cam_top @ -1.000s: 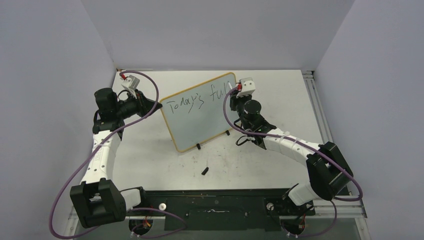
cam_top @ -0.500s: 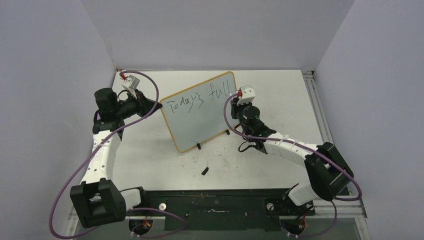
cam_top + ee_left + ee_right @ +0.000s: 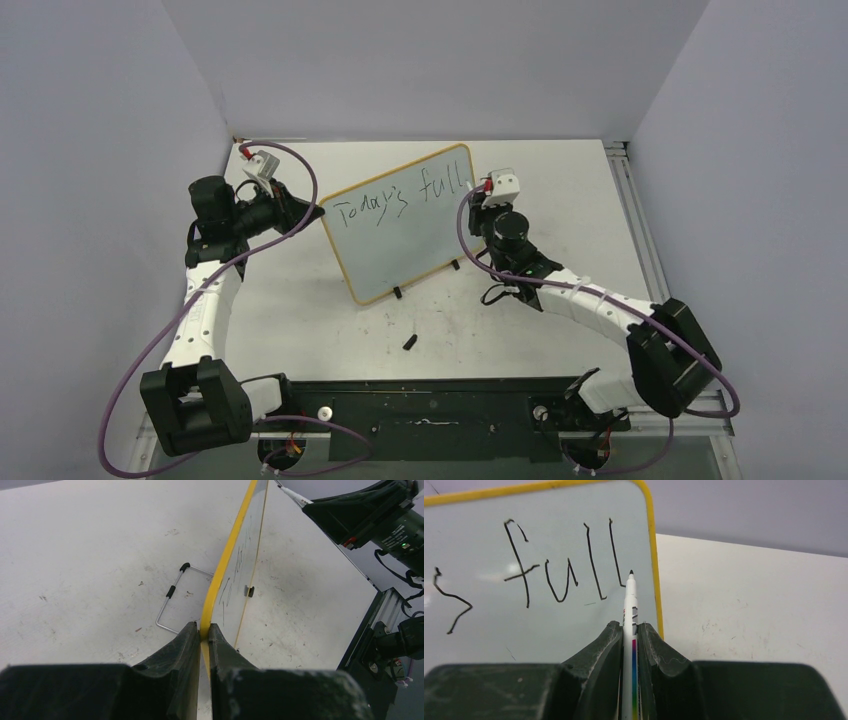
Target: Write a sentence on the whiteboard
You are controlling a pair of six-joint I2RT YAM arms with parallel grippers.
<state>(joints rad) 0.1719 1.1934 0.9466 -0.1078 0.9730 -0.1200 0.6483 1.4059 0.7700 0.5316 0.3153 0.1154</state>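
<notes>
Since the second "l" of "full" was completed within the last second, the sentence (image 3: 400,200) now reads "Today's full", and the right gripper (image 3: 629,627) has drawn back toward the board's right edge. The line looks unfinished, with bare space below it.

The whiteboard (image 3: 395,245) stands tilted at upper centre of the overhead view.

The left gripper (image 3: 202,630) has its fingers clamped on the yellow frame. The right gripper's fingers are clamped on the pen (image 3: 630,600), whose tip is beside the last letter; contact cannot be told.

Count:
- one whiteboard
- one pen
- two written words
- two black feet (image 3: 397,293)
- one small black piece (image 3: 410,341) lying on the table (image 3: 580,200)
</notes>
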